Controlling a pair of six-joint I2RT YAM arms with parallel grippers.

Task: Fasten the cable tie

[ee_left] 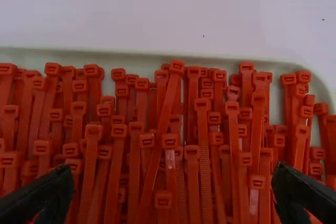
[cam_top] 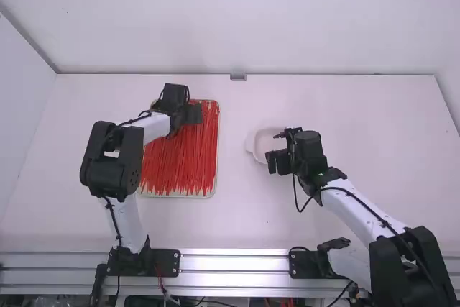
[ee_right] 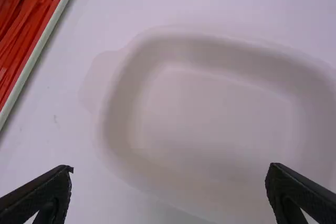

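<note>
Several red cable ties (cam_top: 183, 154) lie packed side by side in a pale tray (cam_top: 215, 150) left of the table's middle. In the left wrist view their square heads (ee_left: 173, 140) point toward the tray's far rim (ee_left: 157, 59). My left gripper (cam_top: 175, 108) hovers over the far end of that pile, open, with its fingertips (ee_left: 44, 195) spread wide above the ties and nothing between them. My right gripper (cam_top: 282, 156) hangs open over a white dish (ee_right: 210, 119), which holds nothing. The dish (cam_top: 257, 143) sits right of the tray.
The tray's edge (ee_right: 37, 56) with red ties runs along one corner of the right wrist view. Bare white table (cam_top: 374, 120) stretches to the right and toward the back wall. A small grey bracket (cam_top: 238, 75) sits at the table's far edge.
</note>
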